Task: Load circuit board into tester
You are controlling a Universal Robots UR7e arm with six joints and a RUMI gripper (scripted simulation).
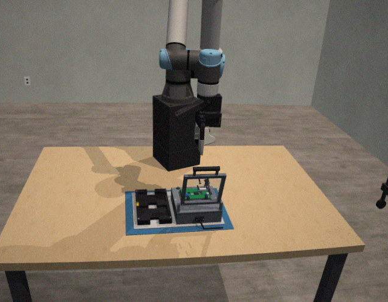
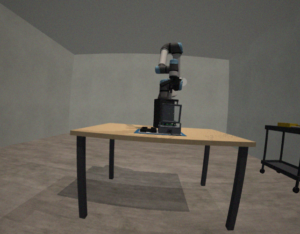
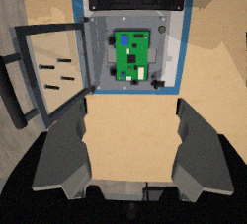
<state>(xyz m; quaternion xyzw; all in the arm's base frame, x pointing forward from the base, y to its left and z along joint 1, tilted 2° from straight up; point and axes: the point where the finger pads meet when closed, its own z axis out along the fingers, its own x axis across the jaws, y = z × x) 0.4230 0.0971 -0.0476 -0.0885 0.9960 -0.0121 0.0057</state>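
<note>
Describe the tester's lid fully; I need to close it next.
The lid is a dark grey rectangular frame around a see-through pane, with a black bar handle on its free edge and short black pins on the pane. It stands open, roughly upright, hinged on the tester above the green board. Nothing grips it.
</note>
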